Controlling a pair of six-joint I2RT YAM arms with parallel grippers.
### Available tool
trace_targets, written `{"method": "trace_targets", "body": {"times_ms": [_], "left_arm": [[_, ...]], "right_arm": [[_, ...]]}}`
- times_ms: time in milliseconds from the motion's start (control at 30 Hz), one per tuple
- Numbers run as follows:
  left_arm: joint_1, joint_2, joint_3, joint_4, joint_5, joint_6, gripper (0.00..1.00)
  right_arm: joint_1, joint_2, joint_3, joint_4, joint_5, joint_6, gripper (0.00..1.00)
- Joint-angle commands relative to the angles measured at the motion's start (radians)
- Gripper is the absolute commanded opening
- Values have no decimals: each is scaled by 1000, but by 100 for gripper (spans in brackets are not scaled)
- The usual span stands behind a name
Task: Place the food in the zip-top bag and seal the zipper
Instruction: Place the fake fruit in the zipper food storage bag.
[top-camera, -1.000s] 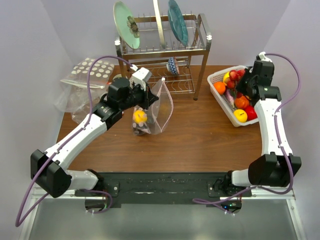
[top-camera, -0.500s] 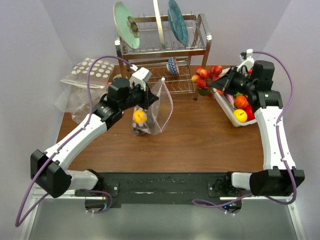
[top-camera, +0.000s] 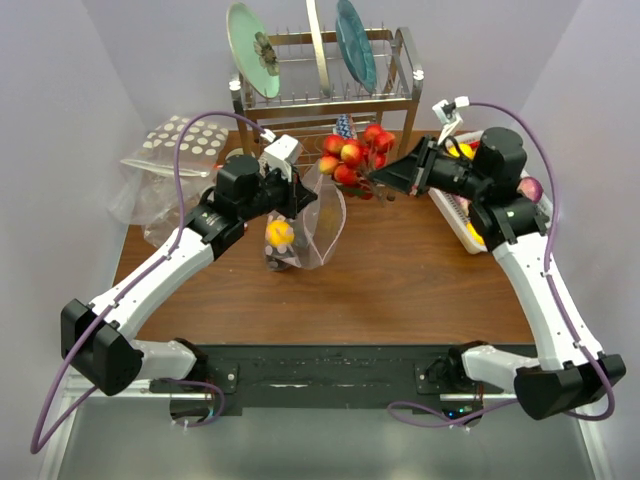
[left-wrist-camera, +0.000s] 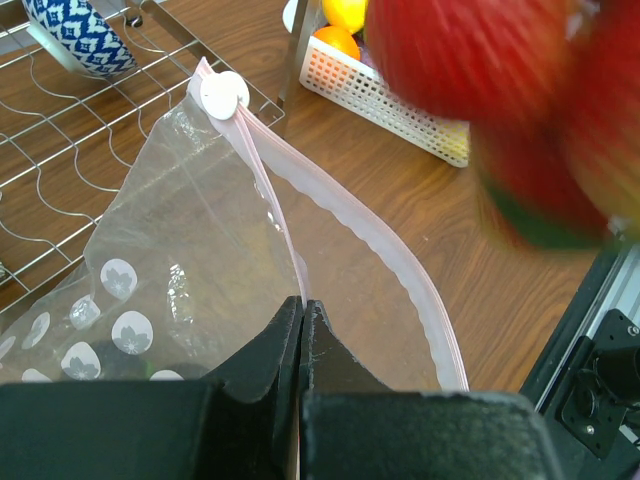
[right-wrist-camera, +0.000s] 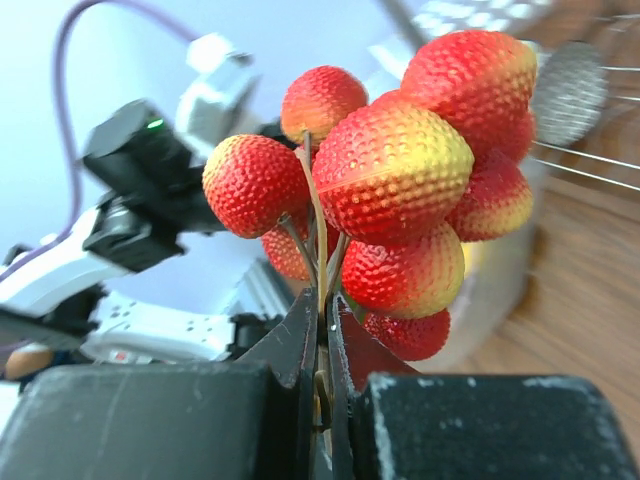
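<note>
The zip-top bag (top-camera: 318, 228) stands open on the table, with a yellow lemon (top-camera: 279, 233) and a dark purple piece (top-camera: 284, 260) inside. My left gripper (top-camera: 296, 200) is shut on one side of the bag's mouth edge and holds it up. The left wrist view shows this grip (left-wrist-camera: 302, 300), the pink zipper (left-wrist-camera: 400, 280) and its white slider (left-wrist-camera: 224, 95). My right gripper (top-camera: 396, 175) is shut on the stem of the red berry cluster (top-camera: 355, 155), held in the air just right of and above the bag's mouth. The cluster fills the right wrist view (right-wrist-camera: 400, 180), above the gripper (right-wrist-camera: 322, 300).
A white basket (top-camera: 458, 210) with more fruit sits at the right, partly hidden by my right arm. A metal dish rack (top-camera: 325, 95) with plates and a blue patterned bowl (top-camera: 343, 126) stands behind the bag. A polka-dot bag (top-camera: 175, 150) lies at back left.
My right arm has lifted the red berry cluster out of the basket and carried it left, up to the bag's mouth. My left arm and the bag have not moved.
</note>
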Motion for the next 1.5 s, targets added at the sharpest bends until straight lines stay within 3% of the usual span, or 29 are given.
{"method": "trace_targets", "body": {"times_ms": [0, 167, 467, 1100, 1267, 1467], "left_arm": [[-2, -35, 7, 20, -12, -4, 0], [-2, -37, 12, 17, -9, -10, 0], [-2, -52, 18, 11, -9, -7, 0], [0, -66, 67, -43, -104, 30, 0], [0, -62, 69, -37, -69, 30, 0], [0, -6, 70, -25, 8, 2, 0]], "right_arm": [[86, -20, -44, 128, -6, 52, 0], [161, -17, -130, 140, 53, 24, 0], [209, 18, -209, 10, 205, -94, 0], [324, 112, -26, -417, 486, -261, 0], [326, 115, -3, -434, 496, -266, 0], [453, 185, 104, -437, 488, -282, 0]]}}
